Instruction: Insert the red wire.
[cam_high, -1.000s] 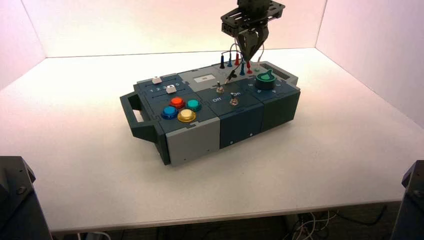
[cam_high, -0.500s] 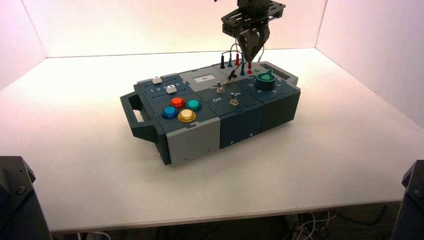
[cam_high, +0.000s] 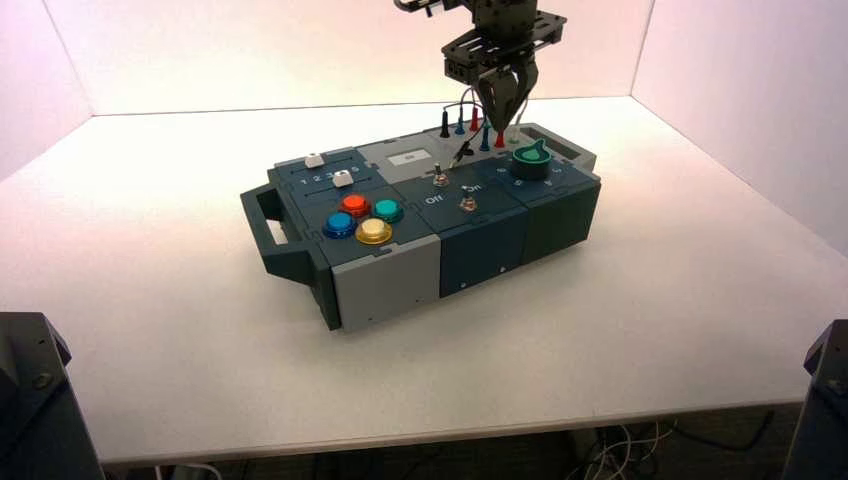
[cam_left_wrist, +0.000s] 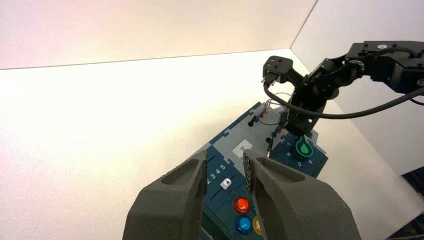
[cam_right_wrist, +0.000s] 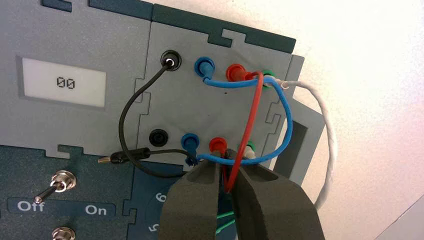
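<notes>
Seen from the high view, the right gripper (cam_right_wrist: 226, 154) is at the box's (cam_high: 390, 290) 1 o'clock part, low over the grey socket panel (cam_right_wrist: 175, 107). Its fingers are clamped on one plug of the red wire (cam_right_wrist: 252, 110), at the red socket (cam_right_wrist: 218, 141) nearer the knob (cam_high: 531, 160). From there the wire loops to its other plug, which sits in the farther red socket (cam_right_wrist: 235, 72). The blue lead (cam_right_wrist: 286, 107) crosses it, both ends in blue sockets; the white lead (cam_right_wrist: 330, 140) bows round outside. The black lead (cam_right_wrist: 122, 122) has one end plugged in, while its loose black plug (cam_right_wrist: 122, 157) lies near the toggle switch (cam_right_wrist: 62, 181), whose lever leans toward "Off". The display (cam_right_wrist: 64, 82) reads "00". The left gripper (cam_left_wrist: 226, 154) waits outside the high view, fingers apart, facing the box.
</notes>
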